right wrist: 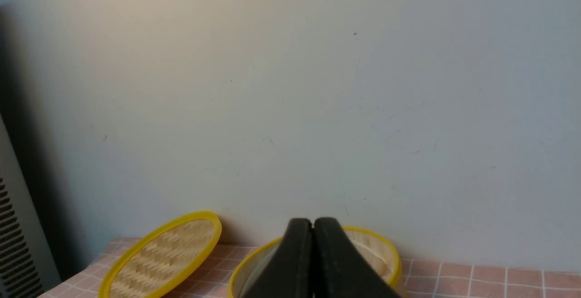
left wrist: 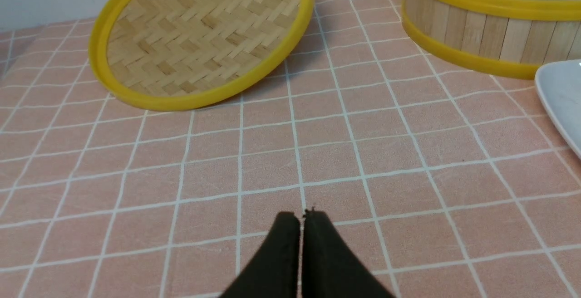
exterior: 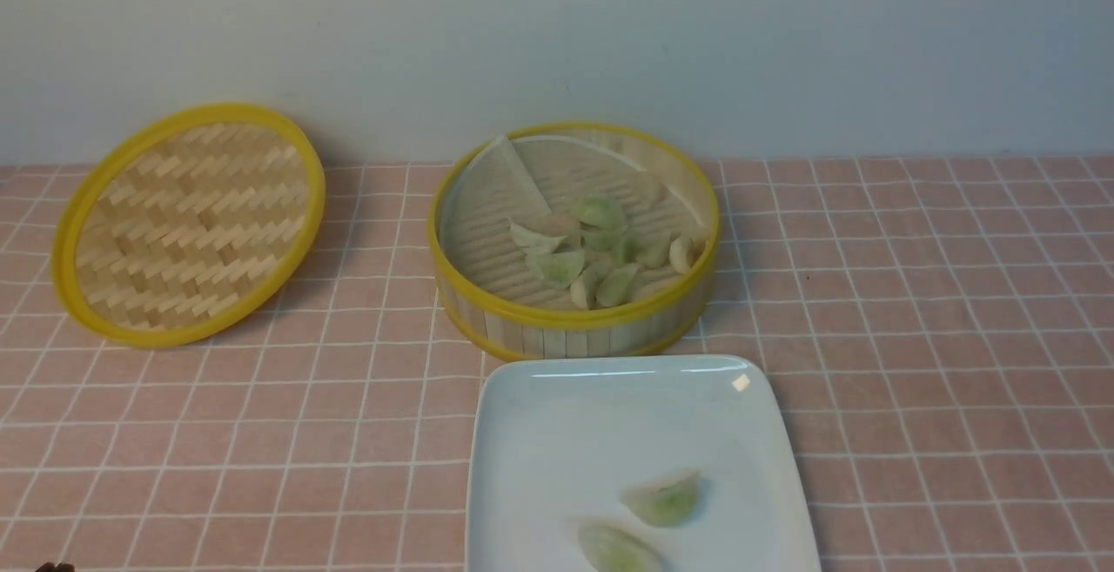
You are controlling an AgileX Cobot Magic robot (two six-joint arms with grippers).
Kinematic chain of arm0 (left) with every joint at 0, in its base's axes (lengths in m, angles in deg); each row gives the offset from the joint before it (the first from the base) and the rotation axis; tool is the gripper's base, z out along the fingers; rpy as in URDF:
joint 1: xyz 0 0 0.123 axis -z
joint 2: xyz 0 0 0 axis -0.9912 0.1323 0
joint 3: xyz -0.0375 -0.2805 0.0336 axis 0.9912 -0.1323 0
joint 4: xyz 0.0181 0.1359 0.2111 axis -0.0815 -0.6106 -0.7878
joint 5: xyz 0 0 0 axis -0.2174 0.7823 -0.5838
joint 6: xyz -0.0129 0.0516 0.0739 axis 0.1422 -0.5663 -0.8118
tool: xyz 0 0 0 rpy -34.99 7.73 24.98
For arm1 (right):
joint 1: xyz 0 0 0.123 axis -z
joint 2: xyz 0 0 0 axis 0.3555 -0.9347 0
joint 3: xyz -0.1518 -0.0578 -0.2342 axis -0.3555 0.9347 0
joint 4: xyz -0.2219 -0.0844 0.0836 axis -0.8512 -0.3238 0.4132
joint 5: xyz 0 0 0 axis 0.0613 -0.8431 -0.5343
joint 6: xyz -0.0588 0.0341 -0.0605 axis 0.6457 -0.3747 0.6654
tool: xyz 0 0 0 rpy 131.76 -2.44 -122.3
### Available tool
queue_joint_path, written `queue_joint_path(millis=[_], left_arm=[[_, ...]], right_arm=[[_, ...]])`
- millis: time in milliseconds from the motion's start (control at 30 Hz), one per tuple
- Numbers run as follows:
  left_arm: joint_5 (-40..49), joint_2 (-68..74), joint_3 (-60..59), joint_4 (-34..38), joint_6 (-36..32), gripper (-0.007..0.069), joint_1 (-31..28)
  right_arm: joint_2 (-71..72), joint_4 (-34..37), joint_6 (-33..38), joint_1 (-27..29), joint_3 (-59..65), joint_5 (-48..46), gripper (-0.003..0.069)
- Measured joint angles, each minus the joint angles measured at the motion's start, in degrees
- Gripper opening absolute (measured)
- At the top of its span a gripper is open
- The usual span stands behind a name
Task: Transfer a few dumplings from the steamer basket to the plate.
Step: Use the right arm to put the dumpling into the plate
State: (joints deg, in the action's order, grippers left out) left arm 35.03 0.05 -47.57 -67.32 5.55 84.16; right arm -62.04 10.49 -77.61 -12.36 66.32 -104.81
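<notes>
Steamer basket: one, round, slatted, yellow-rimmed, stood at far centre, dumplings heaped inside. Plate: one, square, pale, lay just nearer, bearing two dumplings. Woven lid: one, leaned tilted at far left, near the wall. Left gripper: jaws together, nothing held. Right gripper: jaws together, likewise without a load.

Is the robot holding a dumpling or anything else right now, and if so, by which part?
Nothing is held: the left gripper and the right gripper are both shut, with nothing between their tips.
</notes>
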Motion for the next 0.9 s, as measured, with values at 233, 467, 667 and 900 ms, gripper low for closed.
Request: queue_joint_path(millis=[233, 467, 667, 900], left_arm=[[0.0, 0.0, 0.0, 0.0, 0.0, -0.0006, 0.0], [0.0, 0.0, 0.0, 0.0, 0.0, -0.0006, 0.0], [0.0, 0.0, 0.0, 0.0, 0.0, -0.0006, 0.0], [0.0, 0.0, 0.0, 0.0, 0.0, -0.0006, 0.0]], right_arm=[[0.0, 0.0, 0.0, 0.0, 0.0, 0.0, -0.0015], [0.0, 0.1, 0.1, 0.0, 0.0, 0.0, -0.0015], [0.0, 11.8, 12.6, 0.0, 0.0, 0.0, -0.0015], [0.0, 23.5, 28.1, 0.0, 0.0, 0.0, -0.0015]])
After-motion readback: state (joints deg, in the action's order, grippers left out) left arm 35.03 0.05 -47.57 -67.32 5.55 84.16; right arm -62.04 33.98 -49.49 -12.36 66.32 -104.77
